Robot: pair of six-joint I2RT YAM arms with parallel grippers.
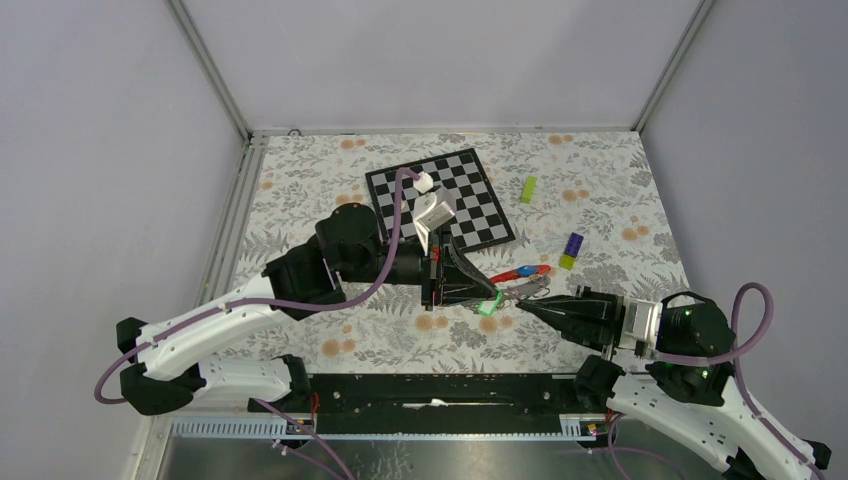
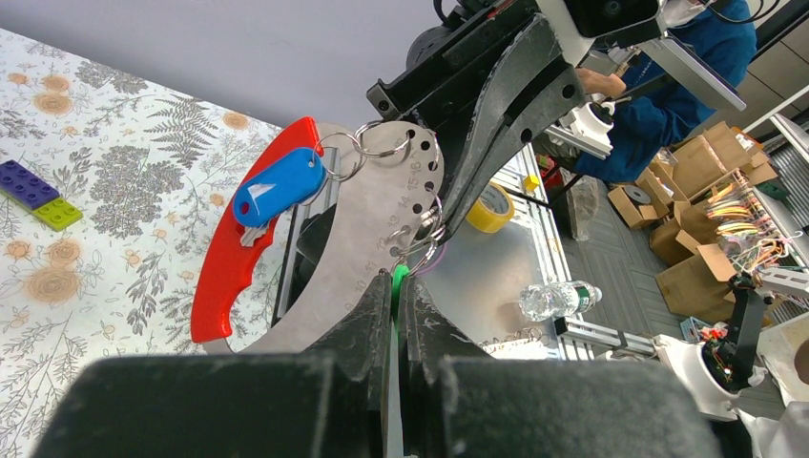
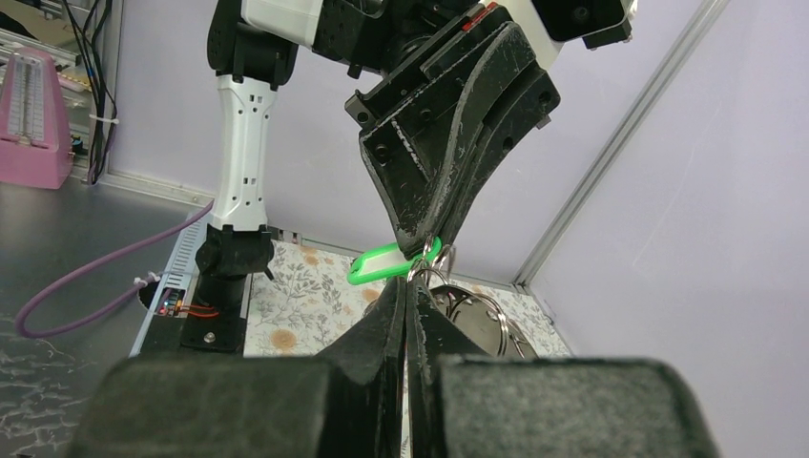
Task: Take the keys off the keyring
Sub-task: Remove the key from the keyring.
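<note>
My left gripper [image 1: 488, 300] [image 2: 396, 286] is shut on the green head of one of the keys [image 1: 487, 308] [image 2: 398, 278] [image 3: 386, 262], held above the table. That key hangs from the keyring [image 2: 427, 239] [image 3: 434, 279], a small silvery ring. My right gripper [image 1: 520, 306] [image 3: 408, 286] comes in from the right and is shut on that ring at its tips. The ring links to a curved silvery plate [image 2: 372, 239] with a red grip [image 2: 224, 272]. A blue-headed key [image 2: 279, 186] [image 1: 527, 270] hangs on further rings [image 2: 382, 145].
A small chessboard [image 1: 440, 200] lies behind the left arm. A lime-green oblong block [image 1: 528, 189] and a purple-and-yellow block [image 1: 572, 250] [image 2: 38, 196] sit to the right on the flowered cloth. The black rail [image 1: 450, 390] runs along the near edge.
</note>
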